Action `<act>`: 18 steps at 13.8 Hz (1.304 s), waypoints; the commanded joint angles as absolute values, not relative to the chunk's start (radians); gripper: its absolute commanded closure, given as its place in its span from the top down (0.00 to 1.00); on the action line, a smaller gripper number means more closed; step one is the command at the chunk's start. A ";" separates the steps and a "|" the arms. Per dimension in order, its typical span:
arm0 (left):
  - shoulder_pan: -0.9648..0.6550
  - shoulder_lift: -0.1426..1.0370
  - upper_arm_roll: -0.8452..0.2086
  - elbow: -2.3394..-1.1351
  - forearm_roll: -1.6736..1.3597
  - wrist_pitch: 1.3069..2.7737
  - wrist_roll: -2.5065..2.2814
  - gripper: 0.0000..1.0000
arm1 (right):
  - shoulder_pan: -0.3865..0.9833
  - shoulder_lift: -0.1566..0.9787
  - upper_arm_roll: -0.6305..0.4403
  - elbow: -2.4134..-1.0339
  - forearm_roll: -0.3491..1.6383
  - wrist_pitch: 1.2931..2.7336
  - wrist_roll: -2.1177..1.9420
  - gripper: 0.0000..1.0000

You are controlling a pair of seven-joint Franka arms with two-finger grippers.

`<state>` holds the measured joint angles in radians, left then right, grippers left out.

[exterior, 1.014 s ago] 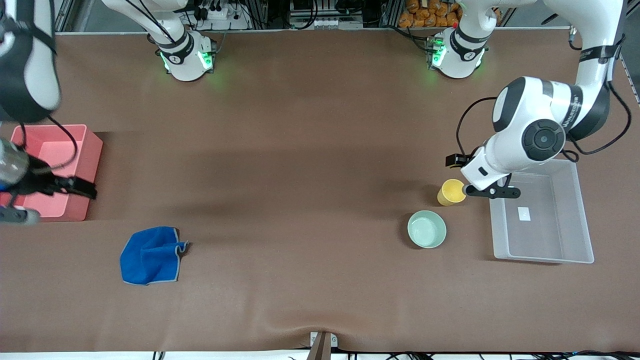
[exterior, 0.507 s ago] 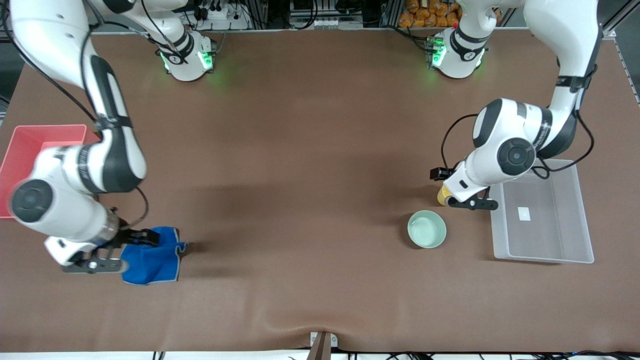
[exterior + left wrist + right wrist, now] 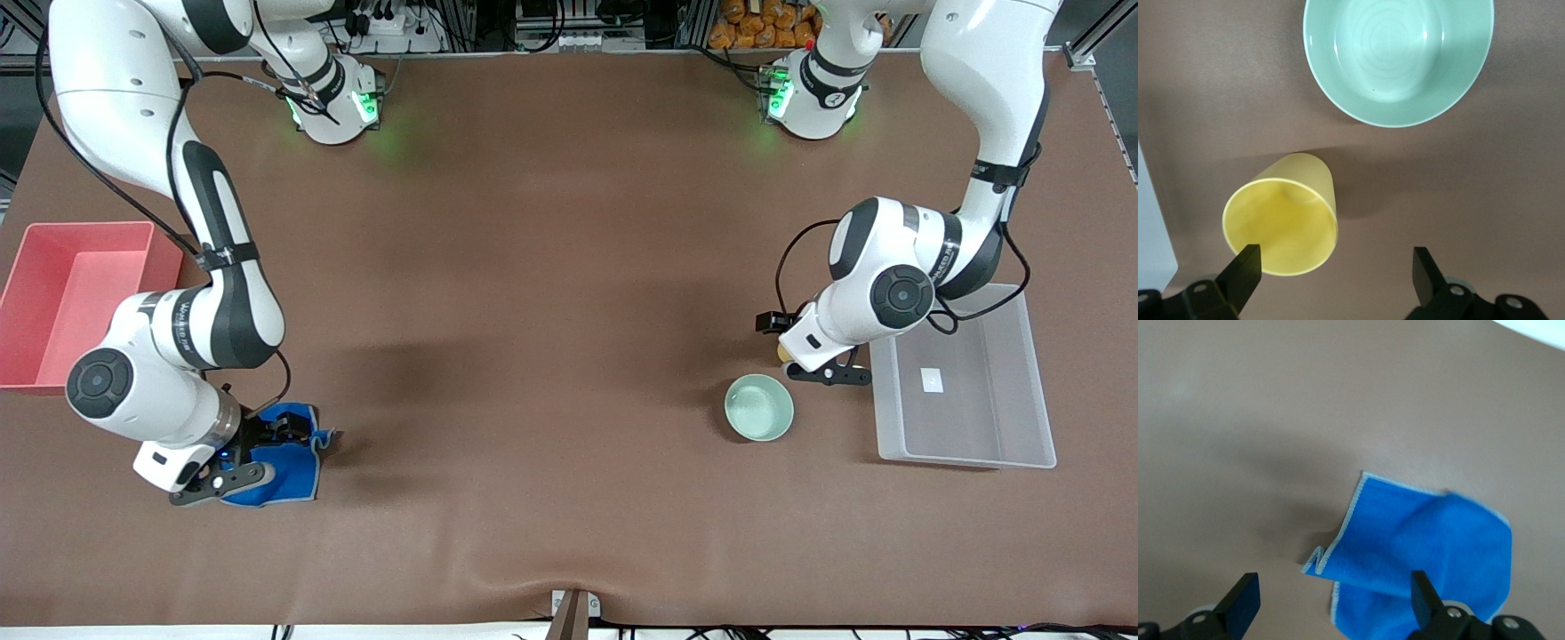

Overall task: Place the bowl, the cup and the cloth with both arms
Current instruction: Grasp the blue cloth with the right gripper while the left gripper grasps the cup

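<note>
The yellow cup [image 3: 783, 352] stands on the brown table, mostly hidden under my left gripper [image 3: 822, 368]. In the left wrist view the cup [image 3: 1281, 217] is upright, and my left gripper [image 3: 1336, 263] is open above it with one finger over its rim. The mint-green bowl [image 3: 758, 407] sits just nearer the front camera than the cup and also shows in the left wrist view [image 3: 1398, 57]. The blue cloth [image 3: 298, 462] lies crumpled toward the right arm's end. My right gripper [image 3: 238, 460] is open well above it, with the cloth [image 3: 1425, 553] under one finger [image 3: 1423, 590].
A clear plastic bin [image 3: 965, 444] stands beside the cup and bowl at the left arm's end; its edge shows in the left wrist view [image 3: 1150, 220]. A pink bin [image 3: 36, 267] stands at the right arm's end, farther from the front camera than the cloth.
My right arm has swung from the pink bin down over the cloth. My left gripper has moved from beside the clear bin to over the cup, now covering most of it.
</note>
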<state>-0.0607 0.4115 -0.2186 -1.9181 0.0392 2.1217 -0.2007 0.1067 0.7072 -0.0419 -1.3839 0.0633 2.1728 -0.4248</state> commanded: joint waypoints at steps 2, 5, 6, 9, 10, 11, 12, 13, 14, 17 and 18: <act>-0.061 0.454 -0.219 -1.914 0.040 2.152 -0.213 0.89 | 0.121 0.713 -0.037 -1.407 0.091 2.175 -0.742 1.00; -0.061 0.456 -0.218 -1.914 0.041 2.152 -0.213 0.48 | 0.112 0.718 -0.038 -1.410 0.084 2.183 -0.966 1.00; -0.061 0.456 -0.218 -1.914 0.041 2.152 -0.213 0.28 | 0.107 0.725 -0.038 -1.419 0.084 2.184 -1.006 1.00; -0.058 0.462 -0.218 -1.914 0.041 2.152 -0.215 0.00 | 0.103 0.730 -0.038 -1.465 0.084 2.218 -1.017 1.00; -0.057 0.463 -0.218 -1.913 0.041 2.151 -0.215 0.00 | 0.103 0.730 -0.038 -1.468 0.084 2.221 -1.032 1.00; -0.057 0.462 -0.216 -1.913 0.041 2.149 -0.215 0.00 | 0.103 0.733 -0.038 -1.471 0.086 2.238 -1.048 1.00; -0.057 0.456 -0.215 -1.908 0.041 2.140 -0.215 0.00 | 0.098 0.739 -0.038 -1.480 0.086 2.259 -1.061 1.00; -0.057 0.440 -0.215 -1.907 0.041 2.132 -0.215 0.00 | 0.097 0.741 -0.038 -1.492 0.089 2.276 -1.066 1.00; -0.055 0.421 -0.212 -1.901 0.041 2.112 -0.213 0.00 | 0.095 0.741 -0.037 -1.509 0.089 2.293 -1.068 1.00; -0.032 0.353 -0.212 -1.853 0.043 2.013 -0.199 0.00 | 0.084 0.755 -0.037 -1.529 0.090 2.332 -1.071 1.00; -0.025 0.351 -0.212 -1.820 0.043 1.994 -0.195 0.00 | 0.081 0.759 -0.037 -1.529 0.095 2.335 -1.069 1.00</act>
